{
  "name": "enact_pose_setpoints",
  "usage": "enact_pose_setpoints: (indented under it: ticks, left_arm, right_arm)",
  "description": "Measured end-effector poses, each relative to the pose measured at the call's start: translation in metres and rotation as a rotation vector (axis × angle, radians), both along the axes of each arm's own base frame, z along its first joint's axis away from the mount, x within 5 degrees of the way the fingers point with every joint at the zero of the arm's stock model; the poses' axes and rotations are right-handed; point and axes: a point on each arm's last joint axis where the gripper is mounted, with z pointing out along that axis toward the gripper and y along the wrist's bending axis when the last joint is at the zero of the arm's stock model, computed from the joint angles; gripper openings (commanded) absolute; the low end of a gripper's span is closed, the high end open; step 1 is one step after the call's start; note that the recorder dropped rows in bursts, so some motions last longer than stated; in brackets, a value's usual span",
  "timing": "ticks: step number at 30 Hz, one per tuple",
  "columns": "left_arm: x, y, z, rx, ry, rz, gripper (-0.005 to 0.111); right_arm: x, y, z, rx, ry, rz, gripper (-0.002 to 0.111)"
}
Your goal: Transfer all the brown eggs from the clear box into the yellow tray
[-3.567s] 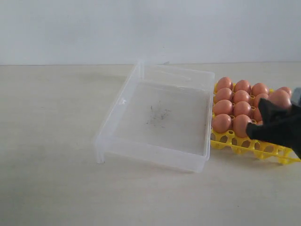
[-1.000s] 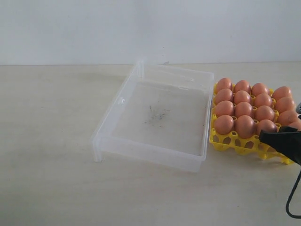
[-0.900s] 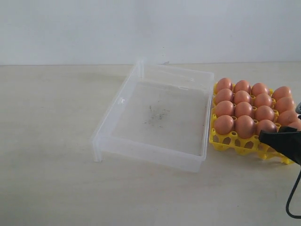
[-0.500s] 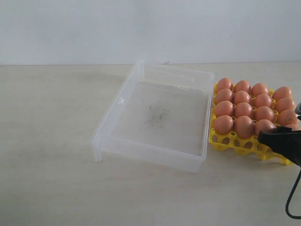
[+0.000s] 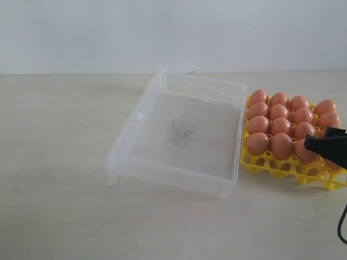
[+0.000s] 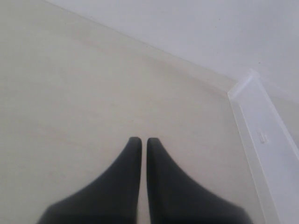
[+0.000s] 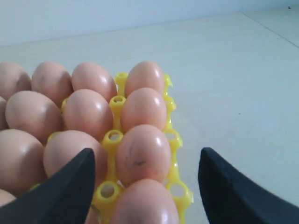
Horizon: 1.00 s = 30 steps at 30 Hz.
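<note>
The clear box (image 5: 184,135) lies mid-table with no eggs in it, only dark scuffs on its floor. Just right of it the yellow tray (image 5: 271,165) holds several brown eggs (image 5: 279,126) in rows. My right gripper (image 5: 319,145) hovers over the tray's near right part and hides some eggs there. In the right wrist view this gripper (image 7: 147,151) is open, its fingers (image 7: 70,186) apart from the brown eggs (image 7: 142,154) in the tray's (image 7: 114,140) outer row. My left gripper (image 6: 143,140) is shut on nothing over bare table, beside the clear box's wall (image 6: 261,149).
The pale table (image 5: 59,162) stretches left of the box and in front of it. A white wall (image 5: 173,32) stands behind the table. A dark cable (image 5: 341,227) hangs at the right edge.
My right gripper has moved away from the tray's front edge, further over the eggs, and its jaws have opened wider. The box, the tray and the left gripper have not moved.
</note>
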Motion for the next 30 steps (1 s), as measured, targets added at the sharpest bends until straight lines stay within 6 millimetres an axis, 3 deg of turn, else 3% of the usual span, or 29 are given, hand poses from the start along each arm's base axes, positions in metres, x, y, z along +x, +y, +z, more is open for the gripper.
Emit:
enact_pose_setpoints:
  ticks: [8, 10, 12, 13, 18, 30]
  left_arm:
    - [0.0, 0.0, 0.0, 0.0, 0.0, 0.0, 0.004]
    - [0.0, 0.0, 0.0, 0.0, 0.0, 0.0, 0.004]
    - [0.0, 0.0, 0.0, 0.0, 0.0, 0.0, 0.004]
    - [0.0, 0.0, 0.0, 0.0, 0.0, 0.0, 0.004]
    - [0.0, 0.0, 0.0, 0.0, 0.0, 0.0, 0.004]
    - [0.0, 0.0, 0.0, 0.0, 0.0, 0.0, 0.004]
  right_arm:
    - [-0.014, -0.003, 0.028, -0.009, -0.092, 0.018, 0.041]
    - [-0.018, -0.003, 0.031, -0.001, -0.078, 0.029, 0.027]
    - [-0.021, -0.002, 0.029, 0.02, -0.026, 0.034, 0.003]
    - [-0.022, -0.001, 0.026, 0.025, 0.006, 0.042, 0.0]
    - [-0.025, 0.001, 0.011, 0.031, 0.14, 0.061, 0.0]
    - [-0.019, 0.0, -0.004, 0.029, 0.256, 0.003, 0.0]
